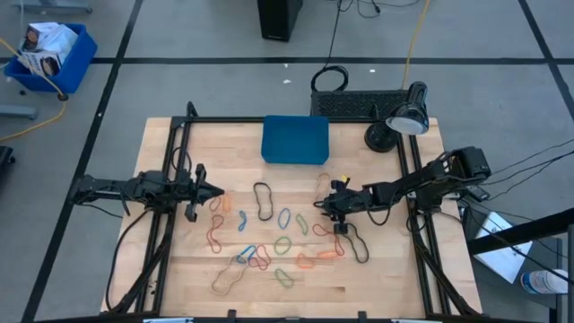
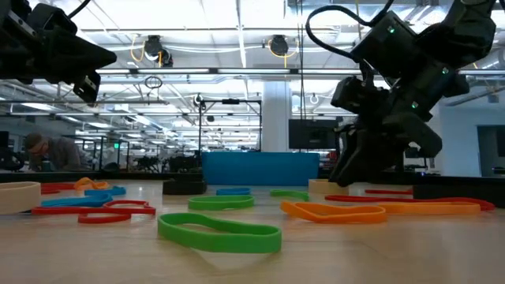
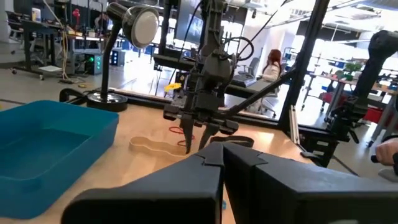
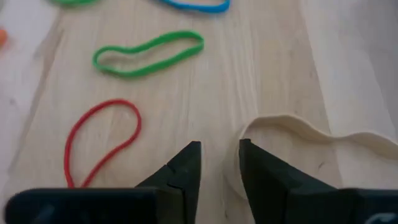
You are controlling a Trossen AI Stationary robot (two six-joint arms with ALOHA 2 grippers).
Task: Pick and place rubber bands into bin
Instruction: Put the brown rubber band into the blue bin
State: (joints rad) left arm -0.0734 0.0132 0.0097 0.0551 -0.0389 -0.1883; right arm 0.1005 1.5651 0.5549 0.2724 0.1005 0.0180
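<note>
In the high view, the rubber bands [image 1: 269, 242] lie scattered over the middle of the tabletop [image 1: 377, 278], below the bin [image 1: 295, 140] at top centre. The left gripper [image 1: 212, 191] sits at centre left, fingers closed and empty; the right gripper [image 1: 325, 205] is right of centre. In the right wrist view, its fingers [image 4: 186, 165] stand slightly apart at the frame's bottom, holding nothing, beside a tan band [image 4: 311, 134].

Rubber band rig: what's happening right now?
Bands lie scattered across the table; none shows in the bin. The right gripper is low over the wood, jaws slightly apart beside a tan band, nothing gripped yet. The left gripper hovers at the left side, jaws shut and empty.
</note>
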